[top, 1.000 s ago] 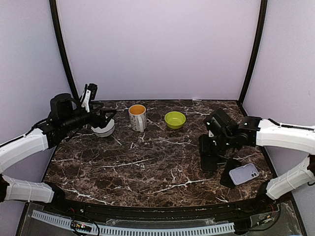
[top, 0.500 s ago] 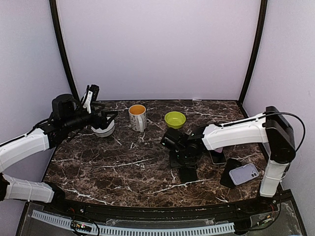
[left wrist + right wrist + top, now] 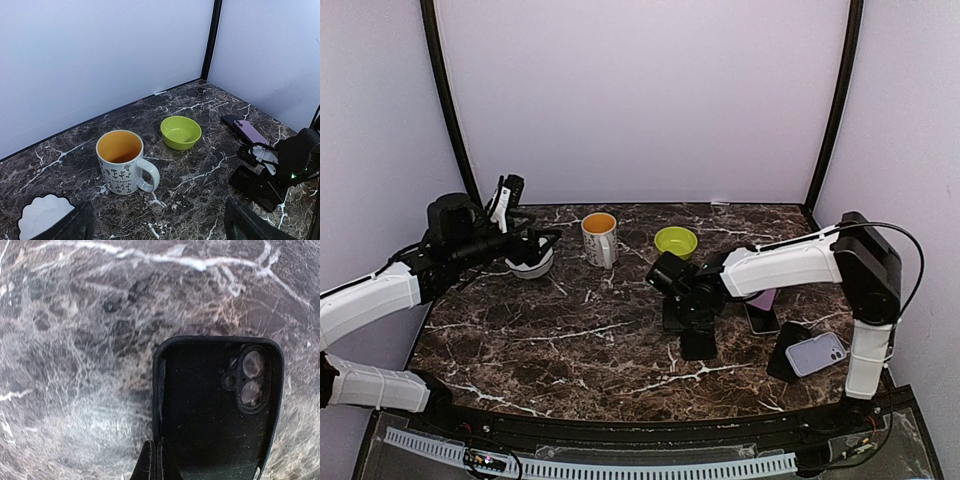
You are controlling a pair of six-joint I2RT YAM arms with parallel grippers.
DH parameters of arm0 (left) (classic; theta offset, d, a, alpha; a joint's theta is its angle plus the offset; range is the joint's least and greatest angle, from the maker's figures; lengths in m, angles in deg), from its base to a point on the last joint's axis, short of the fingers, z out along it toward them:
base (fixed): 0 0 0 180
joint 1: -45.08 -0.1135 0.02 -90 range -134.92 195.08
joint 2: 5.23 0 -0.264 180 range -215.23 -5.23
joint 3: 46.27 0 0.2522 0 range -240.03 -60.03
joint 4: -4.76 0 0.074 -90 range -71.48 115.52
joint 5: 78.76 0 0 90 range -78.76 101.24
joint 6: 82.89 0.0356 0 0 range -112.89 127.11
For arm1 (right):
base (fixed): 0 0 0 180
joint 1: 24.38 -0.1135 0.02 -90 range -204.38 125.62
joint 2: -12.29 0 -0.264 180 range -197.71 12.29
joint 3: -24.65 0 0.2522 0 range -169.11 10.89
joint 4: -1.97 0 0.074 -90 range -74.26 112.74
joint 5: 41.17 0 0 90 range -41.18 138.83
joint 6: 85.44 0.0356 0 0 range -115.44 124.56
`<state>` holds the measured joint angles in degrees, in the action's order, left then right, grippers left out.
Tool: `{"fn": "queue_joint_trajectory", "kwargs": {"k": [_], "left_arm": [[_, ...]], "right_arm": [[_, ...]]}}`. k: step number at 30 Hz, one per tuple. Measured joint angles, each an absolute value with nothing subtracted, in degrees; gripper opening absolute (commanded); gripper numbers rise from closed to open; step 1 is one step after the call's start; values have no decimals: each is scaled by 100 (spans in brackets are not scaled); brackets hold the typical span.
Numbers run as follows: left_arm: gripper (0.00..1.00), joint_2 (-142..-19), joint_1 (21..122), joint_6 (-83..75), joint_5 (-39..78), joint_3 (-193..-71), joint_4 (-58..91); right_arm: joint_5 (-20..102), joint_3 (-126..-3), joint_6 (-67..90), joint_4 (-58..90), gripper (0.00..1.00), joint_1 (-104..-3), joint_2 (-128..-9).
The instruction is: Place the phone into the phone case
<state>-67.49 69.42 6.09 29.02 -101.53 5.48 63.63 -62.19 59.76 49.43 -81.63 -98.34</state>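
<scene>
A black phone case (image 3: 215, 410) with its camera cutouts showing lies open side up on the marble table. My right gripper (image 3: 159, 460) is shut on its left rim. In the top view that gripper (image 3: 688, 325) and the case (image 3: 698, 345) are at the table's centre. The case also shows in the left wrist view (image 3: 244, 179). A purple phone (image 3: 764, 298) lies to the right, partly behind my right arm, next to a dark phone (image 3: 760, 321). A lilac phone (image 3: 816, 352) lies back up on a black piece further right. My left gripper (image 3: 542, 238) is open and empty at the far left.
A white flowered mug (image 3: 599, 238) with an orange inside and a green bowl (image 3: 675, 243) stand at the back centre. A white scalloped bowl (image 3: 530, 264) sits under my left gripper. In the left wrist view the mug (image 3: 120, 165) and green bowl (image 3: 181, 132) lie ahead.
My right arm has swung left from the right side to the table's centre, taking the black case with it. The left arm has barely moved.
</scene>
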Motion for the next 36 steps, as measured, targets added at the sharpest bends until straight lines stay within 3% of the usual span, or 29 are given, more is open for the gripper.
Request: {"fn": "queue_joint_trajectory", "kwargs": {"k": [6,13,20,25,31,36], "left_arm": [[92,-6749,6951,692,2904,-10148,548],[92,-6749,6975,762,2906,-10142,548],[92,-6793,7001,804,2924,-10140,548],[92,-6836,7016,817,2939,-10124,548],[92,-6898,7045,863,2939,-10122,548],[91,-6926,7047,885,2952,-10122,548]], "right_arm": [[6280,-6219,5885,4740,51,-8049,-9875],[6234,-6365,5338,4834,98,-7918,-9746],[6632,-6085,4866,5081,99,-6677,-8479],[7463,-6066,4632,5481,94,-5923,-8448],[8379,-6028,3839,5867,77,-6633,-8877],[9071,-5764,3384,6001,68,-7418,-8912]]}}
